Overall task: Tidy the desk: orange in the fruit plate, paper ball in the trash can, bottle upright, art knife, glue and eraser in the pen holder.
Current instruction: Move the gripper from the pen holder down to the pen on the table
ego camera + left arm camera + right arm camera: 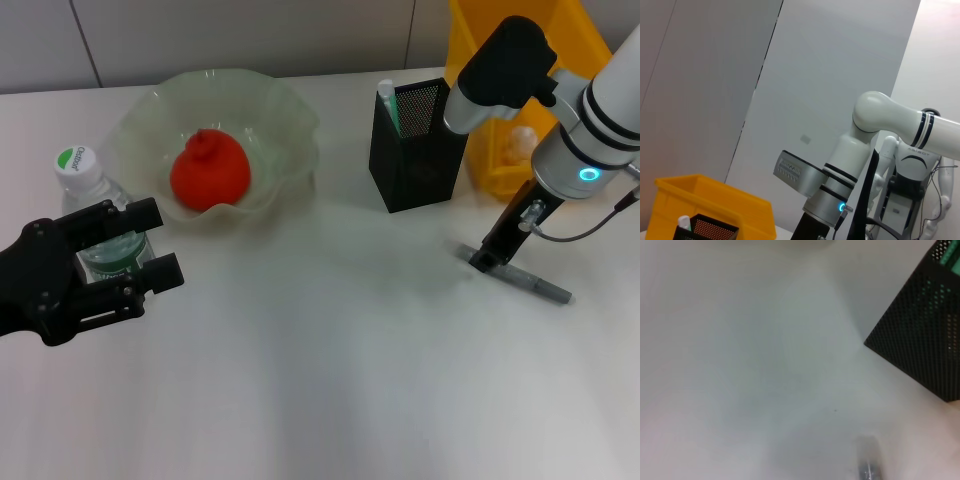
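The bottle (92, 205) stands upright at the table's left, and my left gripper (145, 245) is open beside it. The orange (208, 172) lies in the fruit plate (280, 100). A white-and-green glue stick (387, 105) stands in the black mesh pen holder (415, 160). The grey art knife (535, 283) lies flat on the table right of the holder, and my right gripper (490, 257) is down at its left end. A pale lump, seemingly the paper ball (520, 145), shows inside the yellow trash can (575, 40). The eraser is out of view.
The trash can stands directly behind and right of the pen holder, close to my right arm. The left wrist view shows the trash can (715, 205), the pen holder (705, 231) and the right arm. The right wrist view shows the pen holder (920, 345) and the blurred knife (867, 465).
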### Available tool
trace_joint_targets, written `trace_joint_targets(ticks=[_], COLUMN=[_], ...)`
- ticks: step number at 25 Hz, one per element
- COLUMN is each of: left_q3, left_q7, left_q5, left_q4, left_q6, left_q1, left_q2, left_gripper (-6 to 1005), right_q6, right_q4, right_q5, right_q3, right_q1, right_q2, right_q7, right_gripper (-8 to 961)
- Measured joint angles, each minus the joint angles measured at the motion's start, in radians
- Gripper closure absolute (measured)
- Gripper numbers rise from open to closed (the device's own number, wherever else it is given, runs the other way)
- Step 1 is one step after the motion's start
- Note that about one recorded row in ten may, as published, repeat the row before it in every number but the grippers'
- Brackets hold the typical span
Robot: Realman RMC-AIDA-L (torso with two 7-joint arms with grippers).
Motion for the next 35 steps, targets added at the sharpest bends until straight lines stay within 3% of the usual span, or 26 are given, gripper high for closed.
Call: trace_joint_targets(ticks=[21,35], left_q3=[0.0,0.0], left_q7=[0.002,0.003], left_q5=[0.0,0.0], left_q4=[-0.002,-0.002], left_q6=[0.0,0.0], left_q1=[0.002,0.0], left_q2=[-0.001,0.0], left_gripper=[211,210], right_q6=[0.012,0.021], right_q4=[0.031,0.038], right_q5=[0.0,0.0], right_q3=[0.0,-0.001], right_q1=[0.01,0.01], right_q2=[0.0,0.0], right_q7=[-0.005,-0.005], right_gripper=[659,740])
